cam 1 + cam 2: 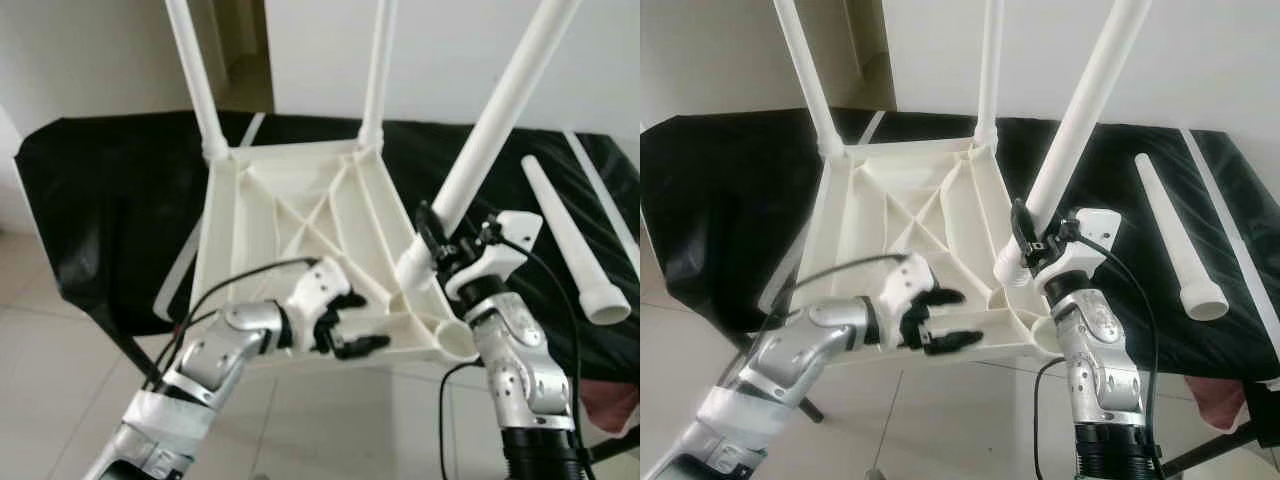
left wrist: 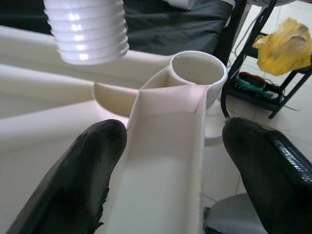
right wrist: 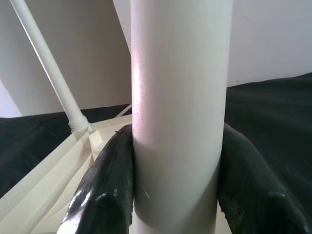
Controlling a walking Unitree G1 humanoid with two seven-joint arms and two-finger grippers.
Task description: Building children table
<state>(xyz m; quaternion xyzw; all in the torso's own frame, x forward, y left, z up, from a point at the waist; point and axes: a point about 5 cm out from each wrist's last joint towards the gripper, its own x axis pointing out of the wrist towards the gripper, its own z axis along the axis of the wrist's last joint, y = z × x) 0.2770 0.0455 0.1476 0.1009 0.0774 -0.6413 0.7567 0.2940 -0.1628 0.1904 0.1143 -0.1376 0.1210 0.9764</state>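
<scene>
I am working on the upturned white plastic ribbed tabletop [image 1: 300, 250], lying on the black-covered counter [image 1: 100, 200]. My right end effector [image 1: 440, 245] is clamping the white plastic tube leg [image 1: 490, 130] near its threaded end, tilted toward 1 o'clock above the empty round corner socket [image 2: 197, 73]. My left end effector [image 1: 345, 325] is spread wide, straddling the rim rib by that socket. Spare tapered white leg [image 1: 570, 240] is lying at 3 o'clock. Judgement: light, stiff, slick plastic; gripping low near the thread is best.
</scene>
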